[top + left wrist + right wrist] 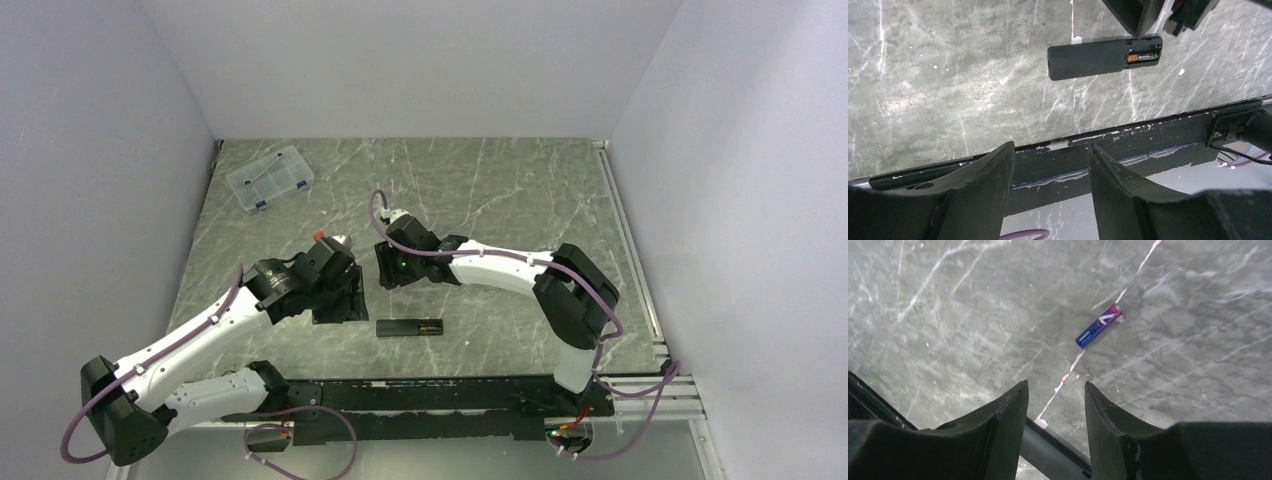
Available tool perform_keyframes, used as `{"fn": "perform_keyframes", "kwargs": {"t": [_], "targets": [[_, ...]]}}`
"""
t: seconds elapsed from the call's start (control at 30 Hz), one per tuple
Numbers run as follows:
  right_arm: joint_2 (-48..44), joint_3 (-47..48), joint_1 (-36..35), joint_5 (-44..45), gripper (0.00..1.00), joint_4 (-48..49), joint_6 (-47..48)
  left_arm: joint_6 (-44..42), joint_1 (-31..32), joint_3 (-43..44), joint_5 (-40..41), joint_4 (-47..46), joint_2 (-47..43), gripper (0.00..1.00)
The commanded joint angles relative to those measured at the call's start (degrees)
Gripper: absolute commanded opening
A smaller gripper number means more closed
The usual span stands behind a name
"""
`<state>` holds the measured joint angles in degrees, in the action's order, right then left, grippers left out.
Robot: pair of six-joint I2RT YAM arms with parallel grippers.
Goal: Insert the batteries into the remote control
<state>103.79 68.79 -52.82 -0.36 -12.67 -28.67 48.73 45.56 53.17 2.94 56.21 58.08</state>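
Battery with the blue band (pixel 1099 326) lies on the table (pixel 948 315), ahead of the right gripper (pixel 1055 410) and a little to the right of the line through its gap. In the right wrist view its long axis runs diagonally, from low left to high right, so it is neither along nor square to the line on which the 2 fingers close. I judge that the wrist needs a turn before it goes down, so that the fingers meet the round sides and not the ends. The right gripper is about half open. It holds nothing and touches nothing, and it hangs above the table, apart from the cell.

The remote control (pixel 1088 59) lies flat near the front rail (pixel 1148 145), with its compartment uncovered. 1 battery with the gold end (pixel 1143 57) already sits inside, and the slot beside it looks empty to me.

The left gripper (pixel 1050 175) is also partly open and empty, near the remote control. The right arm is clearly the nearer one to the battery with the blue band, which I cannot find in the top view.
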Motion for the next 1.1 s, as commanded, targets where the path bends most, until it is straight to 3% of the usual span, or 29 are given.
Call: {"fn": "perform_keyframes", "kwargs": {"t": [0.0,0.2,0.8,1.07], "targets": [[1.8,3.6,0.3,5.3,0.48,-1.2,-4.7,-0.1,-0.3,2.2,1.9,1.4,-1.7,0.61],[5.5,7.3,0.3,8.1,0.4,-5.0,-9.0,0.3,-0.3,1.9,2.1,1.7,-4.3,0.62],[11.6,12.3,0.3,9.6,0.38,-8.2,-13.7,-1.7,-0.3,0.6,0.9,2.0,-6.4,0.62],[13.5,14.0,0.2,9.4,0.31,-10.4,-12.8,-1.7,-0.3,-0.1,1.2,2.7,-8.1,0.63]]}}
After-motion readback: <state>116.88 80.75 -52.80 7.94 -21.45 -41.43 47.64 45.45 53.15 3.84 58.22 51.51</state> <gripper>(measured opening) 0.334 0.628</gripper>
